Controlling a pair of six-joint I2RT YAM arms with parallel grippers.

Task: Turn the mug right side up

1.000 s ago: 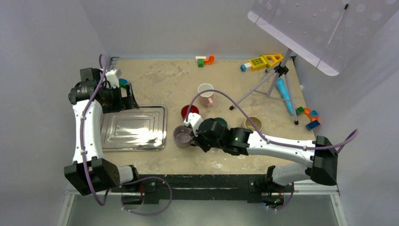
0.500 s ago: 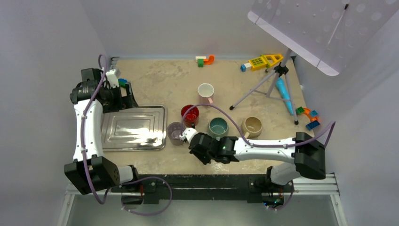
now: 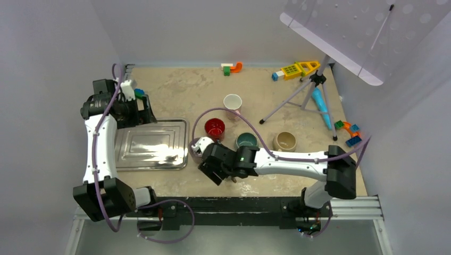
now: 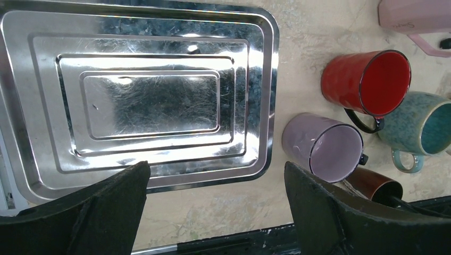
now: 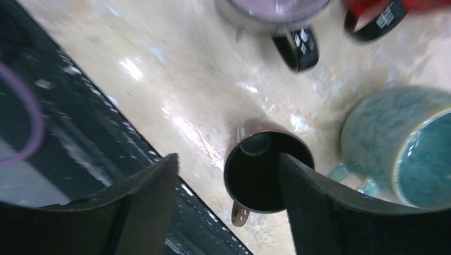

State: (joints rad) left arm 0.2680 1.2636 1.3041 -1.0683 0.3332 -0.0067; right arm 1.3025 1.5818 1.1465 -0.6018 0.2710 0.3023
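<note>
Right end effector [image 5: 227, 158] is released, with one finger over the mouth of the brown mug [image 5: 268, 172] and the other outside it. That mug stands mouth-up on the bench [image 5: 175, 95], just on the near side of the lilac mug [image 5: 271, 10], with its handle toward the front edge; whether a finger touches its rim cannot be told. Left end effector [image 4: 213, 172] is also released, hovering above the metal tray [image 4: 159, 101], left of the lilac mug.
</note>
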